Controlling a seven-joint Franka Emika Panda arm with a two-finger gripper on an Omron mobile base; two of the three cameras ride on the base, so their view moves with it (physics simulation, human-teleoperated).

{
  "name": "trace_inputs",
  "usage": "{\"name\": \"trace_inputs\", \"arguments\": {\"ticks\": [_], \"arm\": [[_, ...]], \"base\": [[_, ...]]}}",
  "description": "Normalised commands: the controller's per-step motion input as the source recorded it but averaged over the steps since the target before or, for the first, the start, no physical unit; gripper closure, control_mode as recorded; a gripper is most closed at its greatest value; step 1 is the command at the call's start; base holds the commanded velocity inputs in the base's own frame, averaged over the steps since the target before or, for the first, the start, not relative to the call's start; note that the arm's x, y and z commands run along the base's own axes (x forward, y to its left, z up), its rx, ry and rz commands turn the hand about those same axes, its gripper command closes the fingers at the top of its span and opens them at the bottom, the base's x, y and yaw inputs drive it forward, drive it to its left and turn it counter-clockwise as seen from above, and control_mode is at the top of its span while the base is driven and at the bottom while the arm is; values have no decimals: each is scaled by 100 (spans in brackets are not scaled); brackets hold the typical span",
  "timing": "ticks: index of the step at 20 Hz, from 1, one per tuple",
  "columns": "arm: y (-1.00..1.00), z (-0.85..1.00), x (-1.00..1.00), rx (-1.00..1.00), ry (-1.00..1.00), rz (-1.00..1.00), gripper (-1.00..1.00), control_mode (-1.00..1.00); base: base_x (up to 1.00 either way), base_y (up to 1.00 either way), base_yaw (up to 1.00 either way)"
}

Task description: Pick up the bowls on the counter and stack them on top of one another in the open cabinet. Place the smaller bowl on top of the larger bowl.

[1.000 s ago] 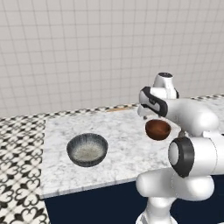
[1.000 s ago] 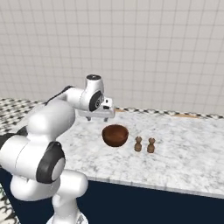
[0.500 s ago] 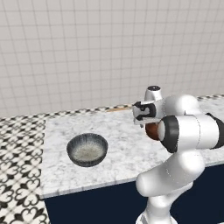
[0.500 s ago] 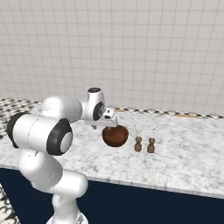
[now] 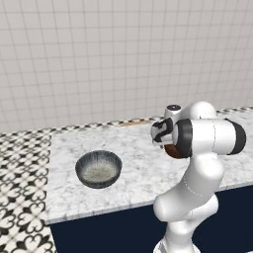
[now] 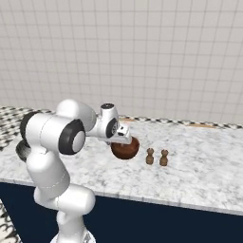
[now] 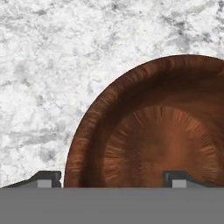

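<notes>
The smaller bowl (image 7: 153,131), glossy reddish-brown, sits on the marble counter (image 5: 138,163) right under my hand. My gripper (image 7: 111,179) is open and straddles its left rim, with one fingertip (image 7: 46,178) outside the wall and the other inside the bowl. From the right base view the gripper (image 6: 125,140) reaches down onto the smaller bowl (image 6: 126,149). The larger bowl (image 5: 99,169), dark grey with a pale speckled inside, stands apart to the left on the counter. The open cabinet is out of view.
Two tiny brown shakers (image 6: 149,156) (image 6: 163,158) stand just right of the brown bowl. The counter's front edge drops to a navy base (image 6: 156,220). A tiled wall runs behind, and patterned floor (image 5: 22,197) lies to the left.
The hand has come down from above the brown bowl to its rim, and the arm's elbow has swung up. Both bowls stay put.
</notes>
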Motion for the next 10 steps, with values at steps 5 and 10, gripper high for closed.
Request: {"name": "trace_inputs", "arguments": {"ticks": [5, 10], "arm": [[0, 0, 1, 0, 0, 0, 100, -100], [0, 11, 0, 0, -1, 0, 100, -100]], "base": [[0, 0, 0], [0, 0, 0]]}}
